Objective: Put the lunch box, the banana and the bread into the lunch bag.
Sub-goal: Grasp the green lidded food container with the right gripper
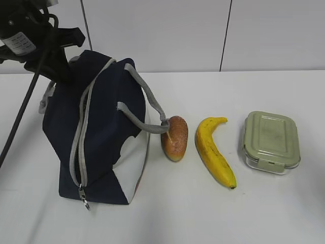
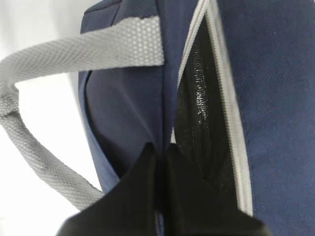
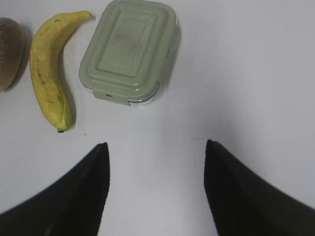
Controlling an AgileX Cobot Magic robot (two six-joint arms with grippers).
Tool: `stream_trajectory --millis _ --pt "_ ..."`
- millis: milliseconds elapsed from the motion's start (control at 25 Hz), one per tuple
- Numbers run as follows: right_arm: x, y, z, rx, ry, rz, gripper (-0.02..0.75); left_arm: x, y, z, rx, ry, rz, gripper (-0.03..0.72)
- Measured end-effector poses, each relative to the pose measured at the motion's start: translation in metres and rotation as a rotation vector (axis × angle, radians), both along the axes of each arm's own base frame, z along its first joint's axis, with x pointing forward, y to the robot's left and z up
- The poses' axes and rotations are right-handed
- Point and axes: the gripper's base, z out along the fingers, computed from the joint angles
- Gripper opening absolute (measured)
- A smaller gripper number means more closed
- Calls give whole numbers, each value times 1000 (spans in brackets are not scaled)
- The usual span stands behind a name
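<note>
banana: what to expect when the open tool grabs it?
The banana is curved and lies flat on the table, so it would probably pivot rather than roll if nudged. Its skin looks smooth and soft; a hard squeeze may bruise it. Mid-body looks the safest grip.

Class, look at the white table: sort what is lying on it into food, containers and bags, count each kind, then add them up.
Food: 2, the banana and the bread
Containers: 1, the lunch box
Bags: 1, the lunch bag
Total: 4
</note>
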Motion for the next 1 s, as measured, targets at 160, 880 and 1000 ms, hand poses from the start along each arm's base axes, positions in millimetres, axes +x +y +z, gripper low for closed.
stream_trajectory --millis 160,880,1000 --pt "23 5 -15 45 69 25 451 0 0 0 0 0 0 2" --pt "85 -19 -74 335 206 10 451 0 0 0 0 0 0 2" --pt "98 -25 -80 366 229 18 450 0 0 0 0 0 0 2"
